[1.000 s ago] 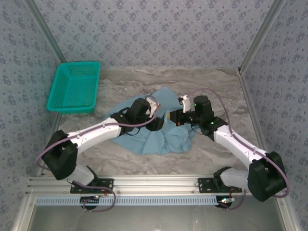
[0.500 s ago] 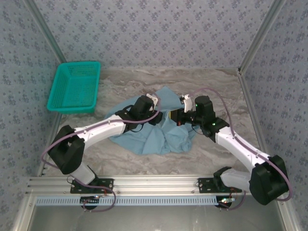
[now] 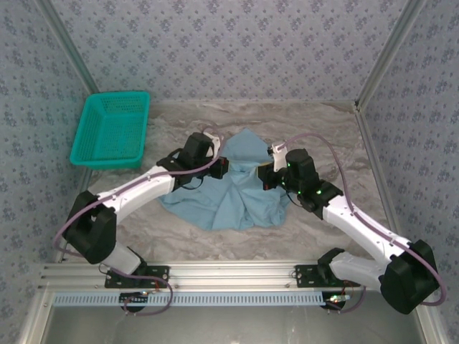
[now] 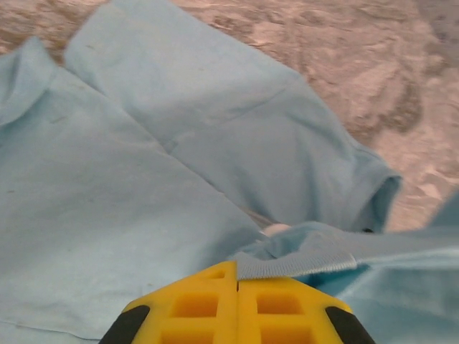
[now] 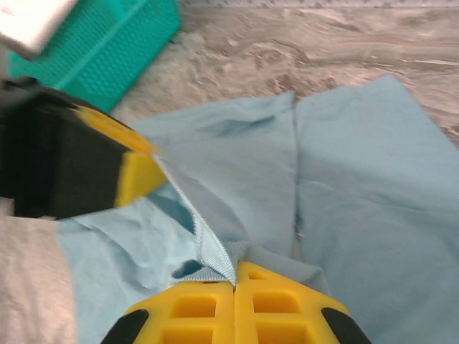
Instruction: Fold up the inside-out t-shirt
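1. T-shirt [image 3: 231, 197] lies rumpled in the middle of the table [image 3: 323, 129], between the two arms, to the right of the basket [image 3: 111, 95] and apart from it; some of it is spread flat and some is bunched in folds
2. Left gripper [image 3: 225, 166] has its yellow fingers pressed together on a stitched band [image 4: 301, 262] along an edge of the cloth, as its own wrist camera shows
3. Right gripper [image 3: 262, 175] is closed too, nipping the same kind of edge; from its wrist camera that edge runs up tight from its fingertips to the other gripper's pad, so both seem to hold one stretch of it, though I cannot tell whether it is collar or hem
4. By the look of it the cloth is light, soft and quite limp: it will sag wherever it is not held, drag across the table and stretch a little under pull, but it should not slip readily from the pads or come to harm
5. Best holds, I judge, are the stitched edges and seams, since the thicker band gives the fingers something to bite; a pinch in the open middle would likely catch two layers or only raise a peak
6. With both holds this near each other, the rest of the shirt will hang in a bundle, so wider holds at corners or shoulders would suit folding better
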You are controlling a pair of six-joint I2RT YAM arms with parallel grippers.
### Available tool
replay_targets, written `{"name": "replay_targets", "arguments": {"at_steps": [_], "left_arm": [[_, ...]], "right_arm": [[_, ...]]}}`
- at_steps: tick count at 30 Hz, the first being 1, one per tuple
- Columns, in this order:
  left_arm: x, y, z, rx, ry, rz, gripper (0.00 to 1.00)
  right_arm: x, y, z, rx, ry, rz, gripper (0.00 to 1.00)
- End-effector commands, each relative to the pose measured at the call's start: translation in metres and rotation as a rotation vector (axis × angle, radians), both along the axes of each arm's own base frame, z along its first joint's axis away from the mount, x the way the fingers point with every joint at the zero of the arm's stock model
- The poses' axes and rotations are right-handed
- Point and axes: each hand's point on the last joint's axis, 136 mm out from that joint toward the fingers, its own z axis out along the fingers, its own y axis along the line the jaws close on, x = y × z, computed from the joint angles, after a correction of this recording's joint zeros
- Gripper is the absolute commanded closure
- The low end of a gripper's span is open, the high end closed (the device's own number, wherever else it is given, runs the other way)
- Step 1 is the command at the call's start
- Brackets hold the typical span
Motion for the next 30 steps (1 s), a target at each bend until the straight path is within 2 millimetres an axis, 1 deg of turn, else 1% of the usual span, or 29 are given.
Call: {"name": "replay_targets", "arguments": {"at_steps": [1, 3, 5, 6, 8, 9, 10, 11, 13, 14, 16, 19, 20, 21, 22, 23, 24, 27, 30], "left_arm": [[-0.022, -0.004, 0.039, -0.142, -0.037, -0.132, 1.0], [-0.023, 0.013, 0.04, -0.118, -0.042, -0.104, 1.0], [-0.017, 0.036, 0.03, -0.023, -0.055, -0.026, 1.0], [-0.015, 0.048, 0.023, 0.04, -0.061, 0.009, 1.0], [-0.01, 0.068, 0.012, 0.164, -0.063, 0.069, 1.0], [-0.007, 0.074, 0.008, 0.208, -0.061, 0.085, 1.0], [-0.006, 0.075, 0.006, 0.232, -0.059, 0.086, 1.0], [-0.005, 0.073, 0.005, 0.233, -0.059, 0.079, 1.0], [-0.002, 0.068, 0.004, 0.237, -0.065, 0.054, 0.97], [-0.002, 0.065, 0.004, 0.236, -0.067, 0.042, 0.95], [-0.001, 0.059, -0.001, 0.236, -0.053, 0.02, 0.93], [-0.005, 0.042, -0.005, 0.17, -0.026, -0.047, 0.9], [-0.007, 0.037, -0.005, 0.147, -0.018, -0.064, 0.91], [-0.008, 0.034, -0.007, 0.132, -0.008, -0.073, 0.95], [-0.007, 0.032, -0.007, 0.122, -0.004, -0.072, 0.99], [-0.008, 0.03, -0.005, 0.107, 0.001, -0.077, 1.0], [-0.009, 0.026, 0.0, 0.079, -0.004, -0.088, 1.0], [-0.009, 0.014, 0.025, -0.048, -0.041, -0.097, 1.0], [-0.006, 0.011, 0.051, -0.143, -0.08, -0.063, 1.0]], "right_arm": [[0.006, -0.03, -0.001, -0.154, -0.018, -0.091, 1.0], [0.01, -0.043, 0.003, -0.2, -0.018, -0.122, 1.0], [0.01, -0.05, 0.01, -0.209, -0.029, -0.128, 1.0], [0.009, -0.051, 0.018, -0.197, -0.05, -0.124, 1.0], [0.006, -0.048, 0.03, -0.16, -0.085, -0.087, 1.0], [0.002, -0.041, 0.036, -0.125, -0.1, -0.042, 1.0], [-0.003, -0.034, 0.042, -0.086, -0.118, 0.012, 1.0], [-0.008, -0.026, 0.046, -0.052, -0.124, 0.061, 1.0], [-0.017, -0.015, 0.051, -0.001, -0.12, 0.147, 1.0], [-0.021, -0.012, 0.052, 0.01, -0.116, 0.174, 1.0], [-0.026, -0.009, 0.053, 0.017, -0.119, 0.207, 1.0], [-0.03, -0.009, 0.054, 0.025, -0.116, 0.222, 1.0], [-0.029, -0.01, 0.054, 0.021, -0.11, 0.217, 1.0], [-0.028, -0.013, 0.054, 0.004, -0.107, 0.201, 1.0], [-0.025, -0.019, 0.054, -0.026, -0.096, 0.168, 1.0], [-0.022, -0.026, 0.053, -0.065, -0.086, 0.137, 1.0], [-0.017, -0.033, 0.056, -0.114, -0.099, 0.107, 1.0], [-0.015, -0.045, 0.049, -0.21, -0.074, 0.063, 1.0], [-0.011, -0.061, 0.05, -0.321, -0.067, -0.002, 1.0]]}}
